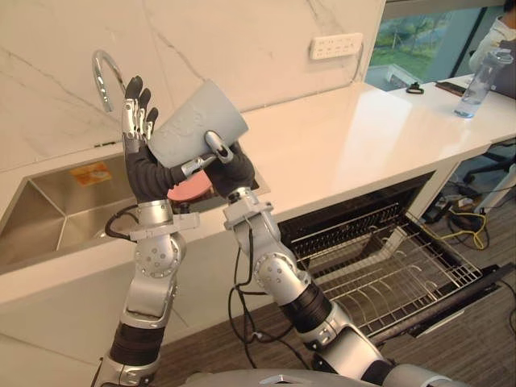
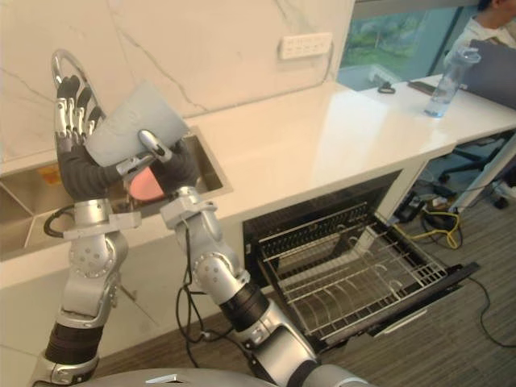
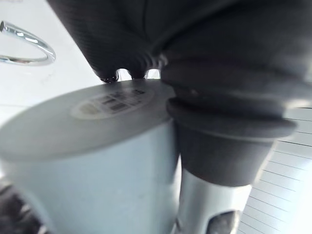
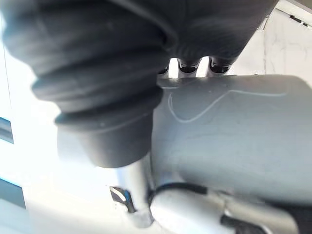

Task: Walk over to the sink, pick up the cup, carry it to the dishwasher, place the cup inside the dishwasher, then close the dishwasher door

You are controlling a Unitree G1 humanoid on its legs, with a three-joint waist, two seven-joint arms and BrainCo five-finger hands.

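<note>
A pale grey cup point(image 1: 193, 125) is held tilted in the air between both hands, above the right end of the sink point(image 1: 56, 210). My left hand point(image 1: 134, 121) stands upright against the cup's left side with its fingers straight. From the right, my right hand point(image 1: 234, 171) grips the cup, its thumb curled across the front. In the left wrist view the cup point(image 3: 97, 161) shows its labelled base, and in the right wrist view the cup point(image 4: 234, 146) shows its side wall. The dishwasher point(image 1: 395, 274) stands open at the lower right with its wire rack pulled out over the lowered door point(image 1: 476, 292).
A chrome faucet point(image 1: 101, 72) curves up behind the left hand. A pink round thing point(image 1: 189, 189) lies in the sink under the hands. The white counter point(image 1: 347, 137) runs right to a clear bottle point(image 1: 481, 81) and a seated person point(image 1: 496, 36). Cables point(image 1: 468, 230) lie on the floor.
</note>
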